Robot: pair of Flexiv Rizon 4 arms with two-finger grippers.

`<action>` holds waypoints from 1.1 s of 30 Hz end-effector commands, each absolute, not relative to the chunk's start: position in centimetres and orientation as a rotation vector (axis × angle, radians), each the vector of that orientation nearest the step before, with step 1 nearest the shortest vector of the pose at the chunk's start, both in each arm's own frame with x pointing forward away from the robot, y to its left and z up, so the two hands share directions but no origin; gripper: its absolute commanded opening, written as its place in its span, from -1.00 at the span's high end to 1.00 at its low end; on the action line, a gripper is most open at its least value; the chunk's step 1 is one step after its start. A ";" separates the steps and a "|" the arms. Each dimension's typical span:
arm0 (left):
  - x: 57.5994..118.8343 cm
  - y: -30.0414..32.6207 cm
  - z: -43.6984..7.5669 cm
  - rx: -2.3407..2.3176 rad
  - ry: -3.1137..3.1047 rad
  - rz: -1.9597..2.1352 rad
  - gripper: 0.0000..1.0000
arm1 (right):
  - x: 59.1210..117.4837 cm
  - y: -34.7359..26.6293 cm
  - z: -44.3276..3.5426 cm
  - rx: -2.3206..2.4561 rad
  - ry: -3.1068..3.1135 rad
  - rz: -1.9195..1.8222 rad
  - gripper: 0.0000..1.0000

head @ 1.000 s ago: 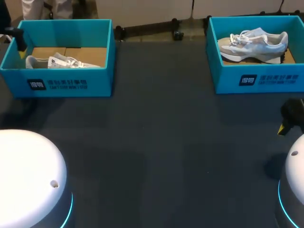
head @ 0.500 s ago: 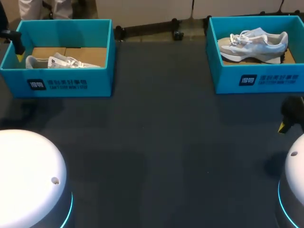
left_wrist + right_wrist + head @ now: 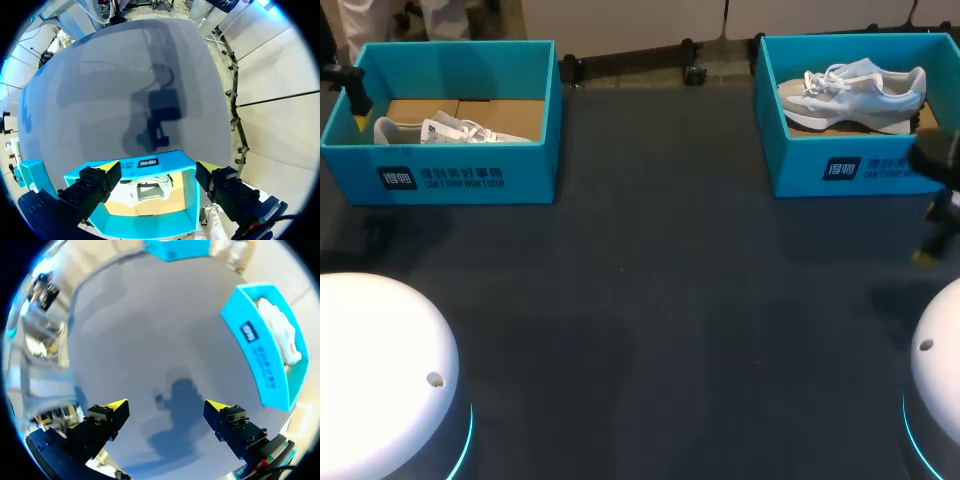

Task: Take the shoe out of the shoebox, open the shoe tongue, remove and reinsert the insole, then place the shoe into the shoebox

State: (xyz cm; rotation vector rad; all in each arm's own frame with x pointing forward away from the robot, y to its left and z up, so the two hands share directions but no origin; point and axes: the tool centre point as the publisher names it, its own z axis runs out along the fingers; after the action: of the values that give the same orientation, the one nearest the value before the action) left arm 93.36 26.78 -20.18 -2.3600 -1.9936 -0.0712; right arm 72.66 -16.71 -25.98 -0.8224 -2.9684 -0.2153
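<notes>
Left gripper [image 3: 159,166]: spread wide, nothing held; poised over the outer end of the left shoebox [image 3: 470,175].
White shoe [image 3: 147,187]: lodged in that box, seen below between the fingers, long axis along the box's length.
Right gripper [image 3: 166,405]: spread wide, empty, over bare table [image 3: 650,300] just before the right shoebox [image 3: 860,165].
Grey shoe [image 3: 855,90]: laid lengthwise beyond that box's near wall.
Nearer arm: the left is judged closer to its shoe.

The ten-o'clock shoebox [image 3: 450,175] and two-o'clock shoebox [image 3: 880,172] were teal, dark-labelled; the latter's shoe [image 3: 855,95] white and pale grey. The table [image 3: 650,300] was dark grey, my fingertips [image 3: 106,165] yellow.
</notes>
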 end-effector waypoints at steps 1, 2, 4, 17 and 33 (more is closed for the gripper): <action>93.3 26.8 -20.2 -2.361 -1.992 -0.075 -1.00 | 77.9 -18.2 -25.8 -1.026 -2.837 -0.104 -1.00; 93.3 26.8 -20.2 -2.361 -1.992 -0.075 -1.00 | 78.4 -18.5 -25.5 -1.080 -2.830 -0.148 -1.00; 93.3 26.8 -20.2 -2.361 -1.992 -0.075 -1.00 | 79.5 -18.9 -24.8 -1.163 -2.832 -0.165 -1.00; 93.3 26.8 -20.2 -2.361 -1.992 -0.075 -1.00 | 82.4 -19.2 -23.1 -1.323 -2.874 -0.160 -1.00; 93.3 26.8 -20.2 -2.361 -1.992 -0.075 -1.00 | 86.6 -20.3 -23.4 -1.555 -2.761 0.094 -1.00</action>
State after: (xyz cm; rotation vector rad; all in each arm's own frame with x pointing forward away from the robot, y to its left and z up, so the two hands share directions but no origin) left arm 93.38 26.79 -20.18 -2.3603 -1.9935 -0.0712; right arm 83.56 -21.06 -23.41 -1.4981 -2.8274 -0.0713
